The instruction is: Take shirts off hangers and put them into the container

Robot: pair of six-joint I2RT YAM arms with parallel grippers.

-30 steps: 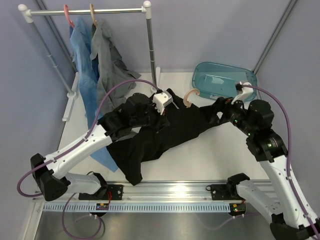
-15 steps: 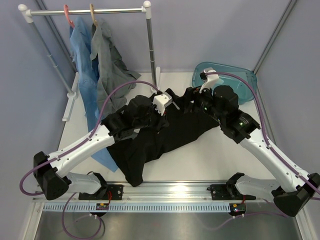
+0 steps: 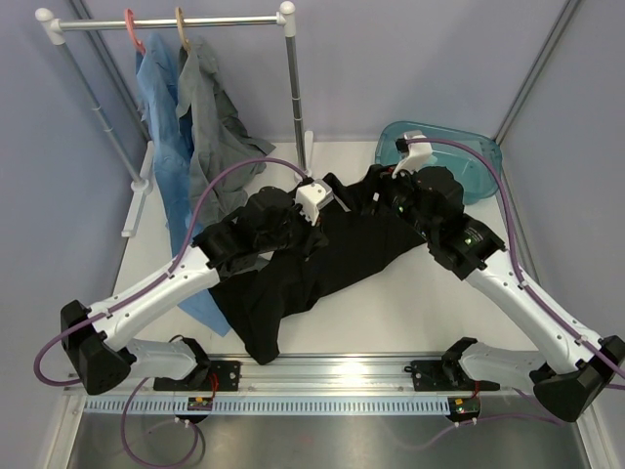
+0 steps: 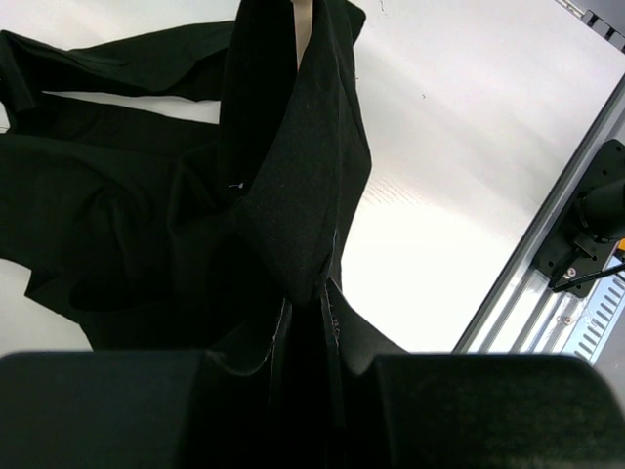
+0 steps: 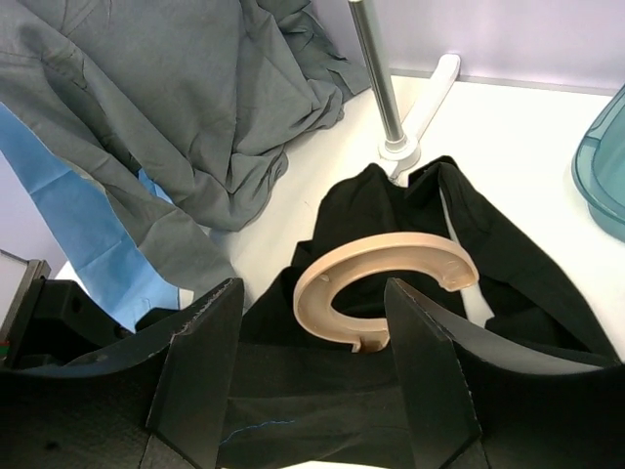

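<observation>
Far left: rail with light blue shirt on the pink hanger and grey shirt on a tan hanger. Both hang clear of the arms, tails down on the worktop.

Centre-left: left jaws clenched on a fold of the black shirt. Wrist view shows the cloth pinched tight and rising from the grip in a ridge. A pale sliver at the top of that ridge is probably hanger, can't be sure.

Centre: black shirt held up off the worktop by the left jaws, draping down, one sleeve trailing toward the near edge. Judged soft, limp and light; it will sag and drag rather than lift as one piece. Best held bunched at collar or shoulder.

Centre-right: wooden hanger hook sticks out of the black collar. Judged stiff, smooth and light, and the hook is the obvious handle. Right jaws stand apart on either side of it, roughly mid-width, with no contact that I can make out.

Far right: container at the back corner, just behind the right arm. No shirt visible in it.
</observation>
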